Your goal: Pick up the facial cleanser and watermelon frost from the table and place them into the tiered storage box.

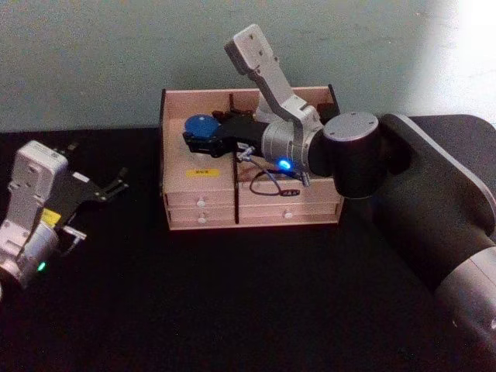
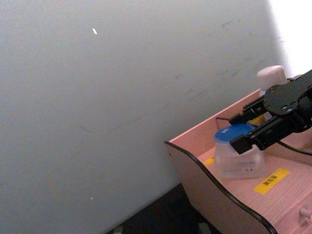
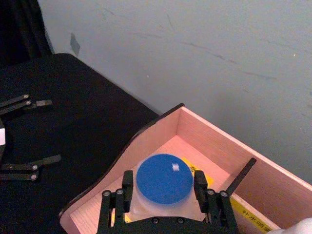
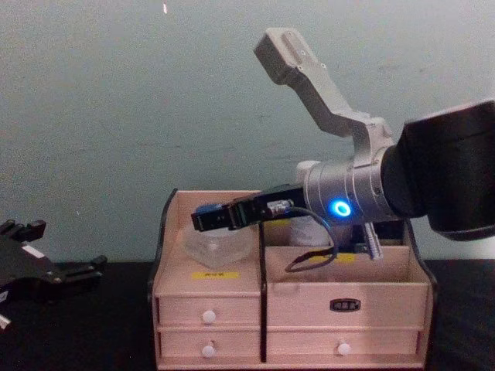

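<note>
Right hand (image 3: 163, 195) is open around the blue-lidded jar (image 3: 164, 178) inside the storage box's (image 1: 174, 132) rear left compartment; left hand (image 1: 108, 188), spread, is idling at the worktop's (image 1: 232, 294) left edge.

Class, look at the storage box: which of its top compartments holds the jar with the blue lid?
The rear compartment on the robot's left side of the storage box. The blue-lidded jar sits there, with the right hand around it; the white-capped bottle stands in the neighbouring compartment.

Pink-wood tiered storage box (image 1: 201, 198) w/ yellow labels, white knobs; blue-lidded clear jar (image 3: 164, 178); black counter (image 1: 232, 302).
</note>
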`<state>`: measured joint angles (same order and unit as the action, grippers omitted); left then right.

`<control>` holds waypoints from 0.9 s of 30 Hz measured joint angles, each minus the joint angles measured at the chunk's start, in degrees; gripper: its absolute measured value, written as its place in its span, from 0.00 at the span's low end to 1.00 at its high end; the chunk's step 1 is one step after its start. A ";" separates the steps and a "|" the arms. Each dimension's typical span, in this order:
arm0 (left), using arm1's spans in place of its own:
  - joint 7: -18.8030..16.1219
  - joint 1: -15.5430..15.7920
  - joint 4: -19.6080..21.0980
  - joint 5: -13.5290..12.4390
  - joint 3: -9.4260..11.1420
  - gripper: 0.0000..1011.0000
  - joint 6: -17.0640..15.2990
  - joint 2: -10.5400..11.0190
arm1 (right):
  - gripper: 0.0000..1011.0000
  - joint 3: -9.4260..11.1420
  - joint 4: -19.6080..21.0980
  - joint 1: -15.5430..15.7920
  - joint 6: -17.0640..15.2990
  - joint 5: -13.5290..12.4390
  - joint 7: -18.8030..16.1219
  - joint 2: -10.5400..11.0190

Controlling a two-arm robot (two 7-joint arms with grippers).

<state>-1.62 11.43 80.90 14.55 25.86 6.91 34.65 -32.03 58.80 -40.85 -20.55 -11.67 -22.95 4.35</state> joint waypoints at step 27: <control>0.00 0.00 0.00 0.00 0.00 0.99 0.00 0.00 | 0.99 2.01 4.35 2.28 1.22 -1.64 -0.34 1.12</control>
<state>-1.62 11.43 80.90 14.55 25.86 6.91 34.64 -30.02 63.15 -38.57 -19.33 -13.32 -23.30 5.47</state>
